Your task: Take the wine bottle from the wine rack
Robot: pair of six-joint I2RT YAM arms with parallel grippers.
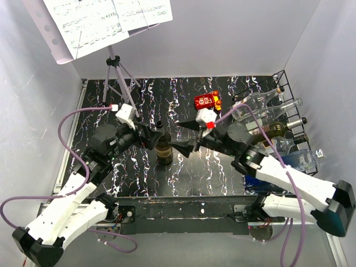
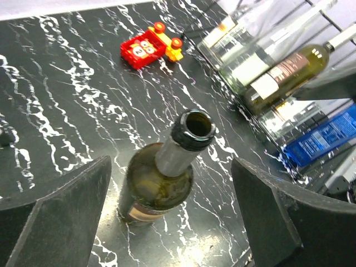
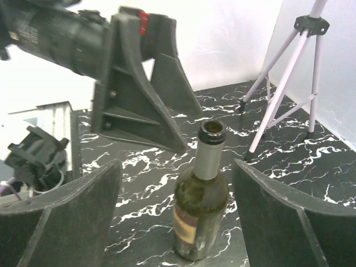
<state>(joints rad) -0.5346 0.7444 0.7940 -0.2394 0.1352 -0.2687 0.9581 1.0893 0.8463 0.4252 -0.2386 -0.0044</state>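
A dark green wine bottle (image 1: pixel 163 151) stands upright and uncorked on the black marbled table, away from the wine rack. It also shows in the left wrist view (image 2: pixel 161 181) and the right wrist view (image 3: pixel 200 206). The black wire wine rack (image 1: pixel 284 84) stands at the right edge and holds several lying bottles (image 2: pixel 283 69). My left gripper (image 1: pixel 152 137) is open just left of the bottle's neck, not touching it. My right gripper (image 1: pixel 182 137) is open just right of it, also apart. Each wrist view frames the bottle between its open fingers (image 2: pixel 67 217) (image 3: pixel 283 217).
A red toy (image 1: pixel 207 101) lies behind the bottle, near the rack's left side (image 2: pixel 150 45). A music stand's tripod (image 1: pixel 117 72) stands at the back left, with sheet music (image 1: pixel 105 19) above it. A blue-labelled bottle (image 1: pixel 300 161) lies at the rack's near end.
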